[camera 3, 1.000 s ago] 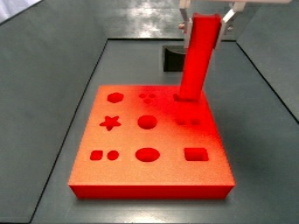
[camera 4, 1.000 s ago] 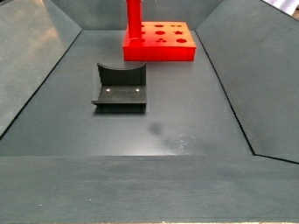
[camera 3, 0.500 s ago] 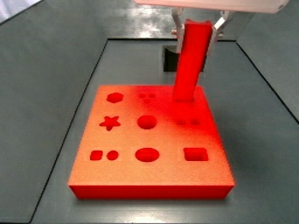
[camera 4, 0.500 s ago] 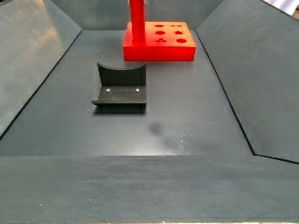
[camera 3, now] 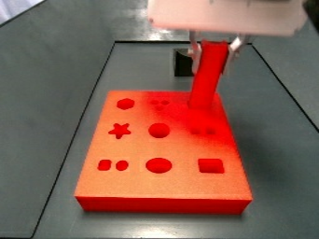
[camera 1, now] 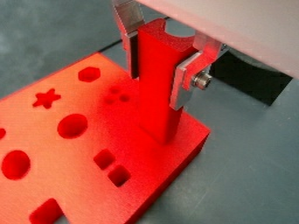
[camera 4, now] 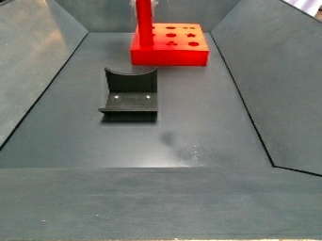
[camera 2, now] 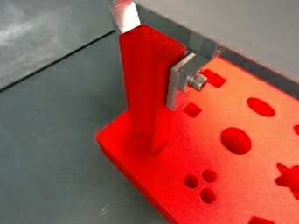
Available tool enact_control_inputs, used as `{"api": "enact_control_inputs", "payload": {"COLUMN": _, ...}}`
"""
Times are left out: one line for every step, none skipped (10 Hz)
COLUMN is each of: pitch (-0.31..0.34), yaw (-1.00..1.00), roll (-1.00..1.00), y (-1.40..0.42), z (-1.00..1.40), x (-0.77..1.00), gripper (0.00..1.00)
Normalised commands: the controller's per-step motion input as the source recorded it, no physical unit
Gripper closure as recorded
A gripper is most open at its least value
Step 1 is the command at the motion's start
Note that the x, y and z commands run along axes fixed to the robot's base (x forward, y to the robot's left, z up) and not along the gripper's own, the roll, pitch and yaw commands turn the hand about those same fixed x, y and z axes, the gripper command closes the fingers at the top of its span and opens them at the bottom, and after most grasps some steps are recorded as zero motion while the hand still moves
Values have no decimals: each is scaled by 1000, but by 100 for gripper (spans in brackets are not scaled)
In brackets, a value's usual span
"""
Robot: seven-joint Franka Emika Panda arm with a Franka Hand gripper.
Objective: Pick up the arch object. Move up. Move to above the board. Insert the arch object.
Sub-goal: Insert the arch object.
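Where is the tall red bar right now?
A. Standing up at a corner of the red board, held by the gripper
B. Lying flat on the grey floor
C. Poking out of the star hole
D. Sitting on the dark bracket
A: in both wrist views the arch object stands upright with its lower end at a corner of the board, the gripper clamping its upper part between the silver fingers.

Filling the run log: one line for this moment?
phase: insert | gripper: shut on arch object | arch object: upright, lower end in board corner hole
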Motion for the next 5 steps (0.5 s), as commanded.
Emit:
{"api": "enact_control_inputs", "payload": {"pitch": 0, "yaw": 71, "roll": 97, "y": -89, "z": -460, "x": 97, "gripper": 100}}
{"api": "enact_control_inputs", "payload": {"pitch": -71, "yaw": 0, "roll": 43, "y": -57, "z": -391, "x": 0, "gripper": 100}}
{"api": "enact_control_inputs", "payload": {"pitch": -44, "yaw": 0, "roll": -31, "y": 3, "z": -191, "x": 0, "gripper": 100}}
{"api": "enact_control_inputs", "payload": {"pitch": -81, "yaw": 0, "roll": -41, "y": 0, "z": -49, "x": -9, "gripper": 100}}
{"api": "enact_control_inputs", "payload": {"pitch": 0, "yaw": 0, "roll": 0, "y": 0, "z": 0, "x": 0, "gripper": 100}}
